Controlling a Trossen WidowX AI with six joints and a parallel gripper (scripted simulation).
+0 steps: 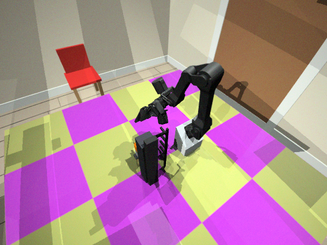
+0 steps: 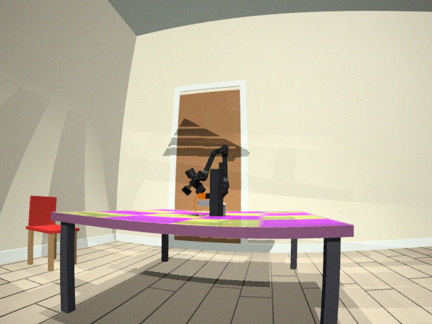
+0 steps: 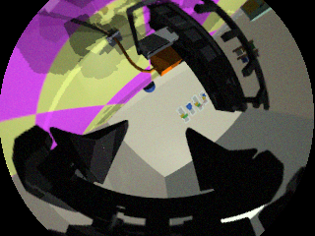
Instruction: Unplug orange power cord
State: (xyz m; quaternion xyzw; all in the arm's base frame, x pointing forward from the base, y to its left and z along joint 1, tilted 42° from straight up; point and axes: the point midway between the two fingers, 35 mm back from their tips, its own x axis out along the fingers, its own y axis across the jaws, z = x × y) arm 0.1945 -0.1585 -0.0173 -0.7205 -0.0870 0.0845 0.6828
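From the top, the gripper (image 1: 152,116) hung spread wide and empty above the strip (image 1: 148,161), a dark upright block on the checkered table (image 1: 237,211). Only a sliver of the orange plug (image 1: 135,145) showed at the strip's far side, apparently seated in its socket.

From the exterior, the gripper (image 2: 192,187) sat above and beside the plug (image 2: 202,196), apart from it, with the cord (image 2: 195,206) dropping to the table.

In the wrist view, both fingers stood wide apart with nothing between them; the plug (image 3: 165,61) lay well ahead, against the strip (image 3: 211,59).

The plug faced sideways and was half hidden, so a straight descent could strike the strip's top, or the jaws might catch only the thin cord and slip.
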